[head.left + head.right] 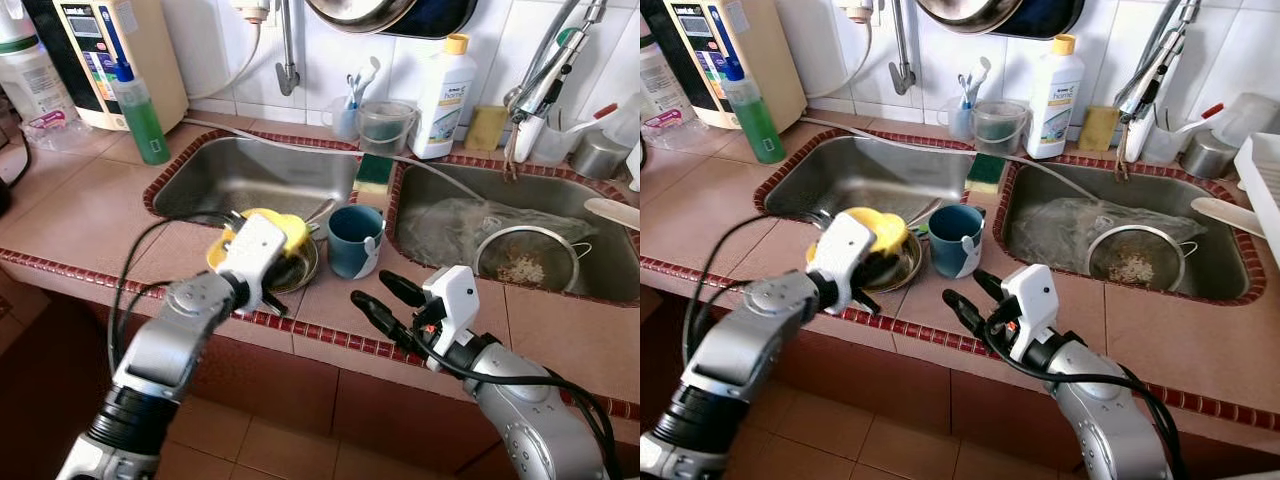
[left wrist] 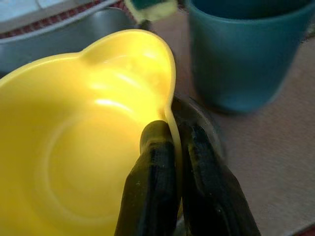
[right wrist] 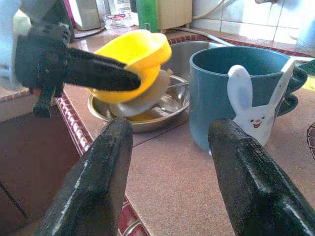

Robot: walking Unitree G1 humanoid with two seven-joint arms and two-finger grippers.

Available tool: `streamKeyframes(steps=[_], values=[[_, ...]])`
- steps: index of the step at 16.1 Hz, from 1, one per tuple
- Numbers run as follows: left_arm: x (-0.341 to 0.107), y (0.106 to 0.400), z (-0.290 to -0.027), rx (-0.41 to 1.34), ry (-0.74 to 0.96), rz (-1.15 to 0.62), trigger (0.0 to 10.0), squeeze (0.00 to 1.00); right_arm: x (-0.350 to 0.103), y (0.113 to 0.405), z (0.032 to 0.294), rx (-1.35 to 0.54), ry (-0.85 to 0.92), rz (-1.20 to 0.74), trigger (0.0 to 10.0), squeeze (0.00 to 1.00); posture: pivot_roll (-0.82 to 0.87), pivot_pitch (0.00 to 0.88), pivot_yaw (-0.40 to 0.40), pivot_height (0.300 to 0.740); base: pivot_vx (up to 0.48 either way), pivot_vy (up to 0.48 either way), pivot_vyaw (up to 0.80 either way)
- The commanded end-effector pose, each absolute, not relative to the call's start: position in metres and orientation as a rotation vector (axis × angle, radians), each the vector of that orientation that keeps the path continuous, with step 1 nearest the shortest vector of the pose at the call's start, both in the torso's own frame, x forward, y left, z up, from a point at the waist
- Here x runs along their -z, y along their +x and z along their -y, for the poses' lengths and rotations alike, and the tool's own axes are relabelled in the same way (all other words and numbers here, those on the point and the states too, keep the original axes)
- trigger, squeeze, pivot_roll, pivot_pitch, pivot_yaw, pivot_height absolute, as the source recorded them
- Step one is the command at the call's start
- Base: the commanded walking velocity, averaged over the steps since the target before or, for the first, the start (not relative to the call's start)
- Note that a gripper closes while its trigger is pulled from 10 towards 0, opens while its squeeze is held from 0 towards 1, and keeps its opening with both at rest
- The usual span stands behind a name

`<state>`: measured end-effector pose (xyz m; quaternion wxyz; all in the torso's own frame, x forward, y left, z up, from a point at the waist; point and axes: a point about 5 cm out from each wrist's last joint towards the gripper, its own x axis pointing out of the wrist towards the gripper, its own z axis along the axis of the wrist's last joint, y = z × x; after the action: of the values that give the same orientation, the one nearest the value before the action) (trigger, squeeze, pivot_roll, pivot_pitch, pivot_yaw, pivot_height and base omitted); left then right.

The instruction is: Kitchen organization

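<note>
My left gripper is shut on the rim of a yellow bowl, one finger inside and one outside. The bowl is tilted, with its lower edge inside a shallow steel dish on the counter in front of the left sink. Just to the right of the dish stands a blue cup with a white rabbit on its side. My right gripper hovers open over the counter's front edge, pointing at the cup and dish from a short distance, with nothing between its fingers.
A left basin and a right basin holding a strainer lie behind the dish. On the divider sits a sponge. A green soap bottle and a white detergent bottle stand at the back. Red tile trim edges the counter.
</note>
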<state>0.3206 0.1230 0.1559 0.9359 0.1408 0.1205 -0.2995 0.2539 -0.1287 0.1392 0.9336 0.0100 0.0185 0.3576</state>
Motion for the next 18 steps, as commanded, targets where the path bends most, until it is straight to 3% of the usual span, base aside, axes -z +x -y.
streamKeyframes(steps=[1,4,10,14,18], values=[[-0.169,0.324,-0.129,0.598,0.283,-0.201,10.0,0.00,-0.141,0.255,0.128,-0.735,0.010,-0.033,10.0,0.00,-0.10,0.018,0.035,0.740,0.000,0.000,0.00],[-0.174,0.327,-0.145,0.568,0.305,-0.196,10.0,0.00,-0.141,0.256,0.129,-0.735,0.009,-0.031,10.0,0.00,-0.10,0.021,0.032,0.740,0.000,0.000,0.00],[-0.185,0.327,-0.146,0.575,0.234,-0.152,10.0,0.00,-0.143,0.258,0.129,-0.737,0.012,-0.027,10.0,0.00,-0.09,0.026,0.030,0.740,0.000,0.000,0.00],[-0.209,0.323,-0.130,0.657,0.120,-0.001,10.0,0.00,-0.145,0.261,0.129,-0.734,0.013,-0.017,10.0,0.00,-0.09,0.025,0.030,0.740,0.000,0.000,0.00],[-0.220,0.328,-0.138,0.580,0.110,0.103,10.0,0.00,-0.155,0.268,0.129,-0.700,0.057,0.055,10.0,0.00,-0.09,0.020,0.031,0.740,0.000,0.000,0.00]])
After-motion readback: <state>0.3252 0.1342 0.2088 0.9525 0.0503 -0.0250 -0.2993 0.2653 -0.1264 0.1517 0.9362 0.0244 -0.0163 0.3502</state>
